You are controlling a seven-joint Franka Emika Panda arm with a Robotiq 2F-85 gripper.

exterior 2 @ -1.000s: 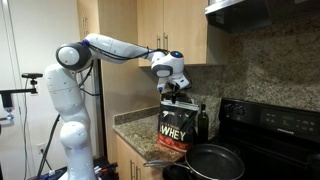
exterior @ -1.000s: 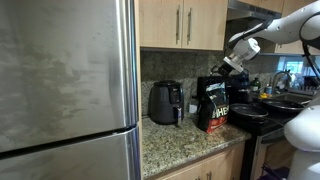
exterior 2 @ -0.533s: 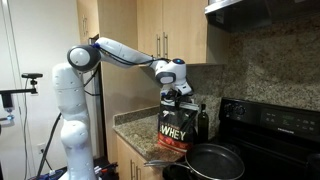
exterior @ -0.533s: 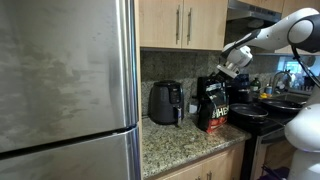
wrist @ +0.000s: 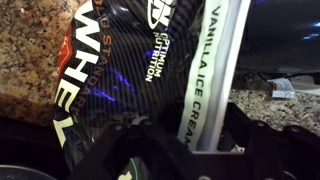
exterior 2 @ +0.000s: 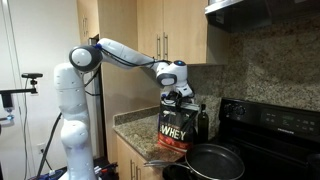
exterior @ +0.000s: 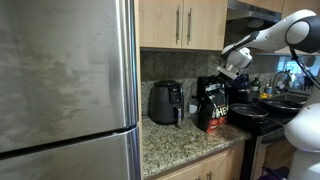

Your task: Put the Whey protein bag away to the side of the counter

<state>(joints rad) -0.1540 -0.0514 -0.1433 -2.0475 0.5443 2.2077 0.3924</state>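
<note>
After lowering the black two-finger pincer [exterior 2: 177,96] onto the top of the tall black stand-up Whey protein bag [exterior 2: 174,128], now holding there; clamped or merely straddling, cannot tell. Bag unmoved, upright on the speckled brown granite counter [exterior: 182,141] near the rounded black air fryer [exterior: 165,102]. Probably grasping; sideways shift not begun.

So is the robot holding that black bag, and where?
Can't tell for sure. The gripper sits at the top edge of the Whey protein bag, jaws either side, but a firm pinch isn't visible.
</note>
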